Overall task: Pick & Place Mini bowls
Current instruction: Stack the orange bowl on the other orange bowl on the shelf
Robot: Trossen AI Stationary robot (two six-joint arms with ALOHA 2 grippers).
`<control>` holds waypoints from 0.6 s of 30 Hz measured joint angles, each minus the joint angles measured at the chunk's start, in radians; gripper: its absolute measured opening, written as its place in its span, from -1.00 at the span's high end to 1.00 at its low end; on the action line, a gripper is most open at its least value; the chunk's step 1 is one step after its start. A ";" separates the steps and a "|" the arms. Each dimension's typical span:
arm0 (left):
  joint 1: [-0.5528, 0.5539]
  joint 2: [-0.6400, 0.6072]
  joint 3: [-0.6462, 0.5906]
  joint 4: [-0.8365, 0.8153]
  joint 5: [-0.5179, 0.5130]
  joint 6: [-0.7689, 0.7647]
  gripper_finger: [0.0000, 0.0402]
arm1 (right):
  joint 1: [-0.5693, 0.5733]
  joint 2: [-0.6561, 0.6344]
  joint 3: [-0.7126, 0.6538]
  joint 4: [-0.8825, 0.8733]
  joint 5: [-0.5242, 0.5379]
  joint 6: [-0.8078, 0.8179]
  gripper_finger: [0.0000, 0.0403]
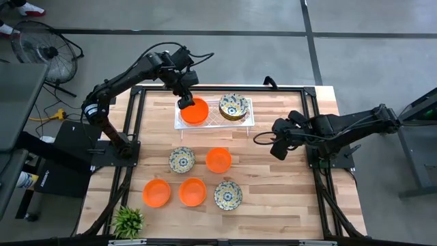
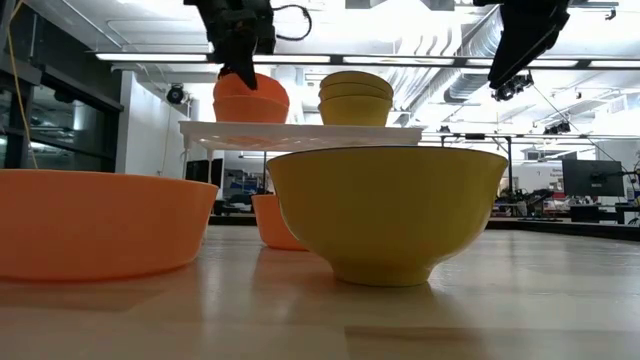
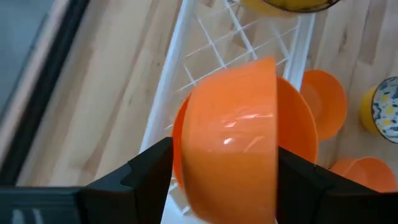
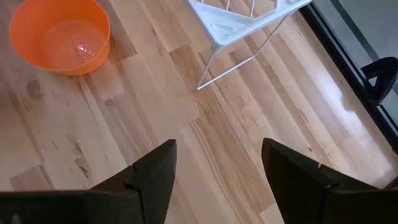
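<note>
The left gripper (image 1: 186, 102) has its jaws part open at an orange bowl (image 1: 195, 111) over the left end of the white tray (image 1: 247, 123), beside stacked patterned bowls (image 1: 233, 106). The right gripper (image 1: 278, 152), jaws apart, hangs right of the tray over bare worktop (image 1: 273, 191). Five bowls sit nearer.

two bowl stacks (image 1: 233, 106) on tray (image 1: 214, 124)

Left gripper (image 1: 186, 102) covers 10 o'clock edge of orange bowl stack (image 1: 194, 111) on tray (image 1: 248, 113); bowl count there unclear, perhaps two. Low view: near orange bowl (image 2: 95, 222) cut off at 9 o'clock edge.
</note>
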 joint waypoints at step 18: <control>-0.178 0.010 0.187 -0.175 -0.454 0.192 -0.12 | 0.000 0.000 0.000 0.001 0.003 -0.005 -0.11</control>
